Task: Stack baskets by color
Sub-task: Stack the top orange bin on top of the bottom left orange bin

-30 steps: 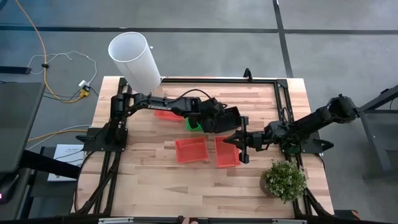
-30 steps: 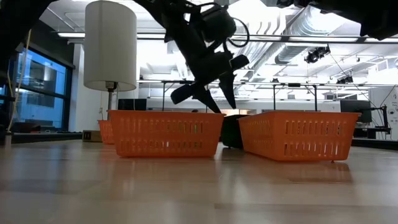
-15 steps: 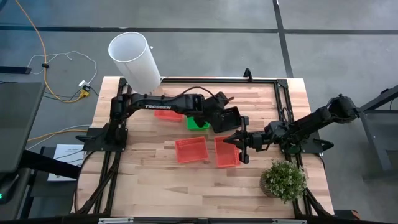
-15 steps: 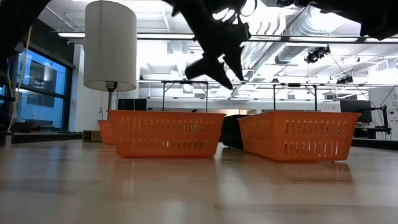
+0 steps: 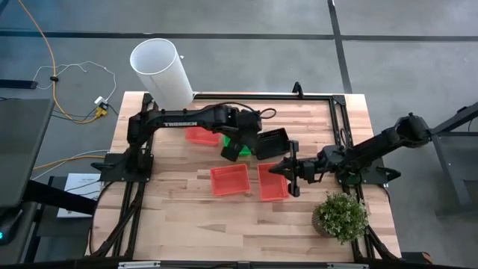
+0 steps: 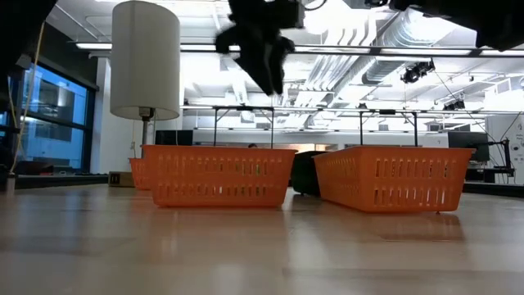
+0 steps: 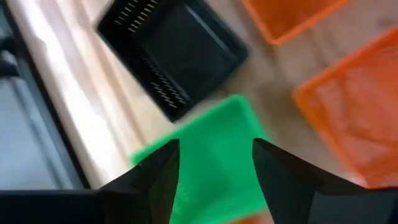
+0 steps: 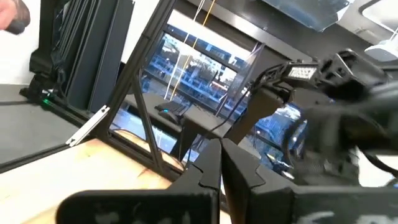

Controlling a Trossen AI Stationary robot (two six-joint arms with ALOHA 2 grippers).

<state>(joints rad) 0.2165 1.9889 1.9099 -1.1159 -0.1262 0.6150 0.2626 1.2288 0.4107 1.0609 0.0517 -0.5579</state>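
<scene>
Green mesh-sided plastic basket (image 7: 217, 158) lies on the pale wooden table (image 5: 187, 217) directly beneath the left gripper (image 7: 214, 165); the fingers (image 7: 155, 174) stand spread above it with nothing between them, a stance suited to descending onto one basket wall. A black mesh basket (image 7: 171, 53) lies just beside the green one, towards the right arm's side. Three red mesh baskets are visible from above: one (image 5: 199, 136) under the left arm, two (image 5: 230, 180) (image 5: 272, 182) near centre, still unstacked. The right gripper (image 5: 290, 176) waits high above the second centre basket; its fingers (image 8: 214, 165) are pressed together, holding nothing. Judged stage: early, no colour visibly stacked.
</scene>
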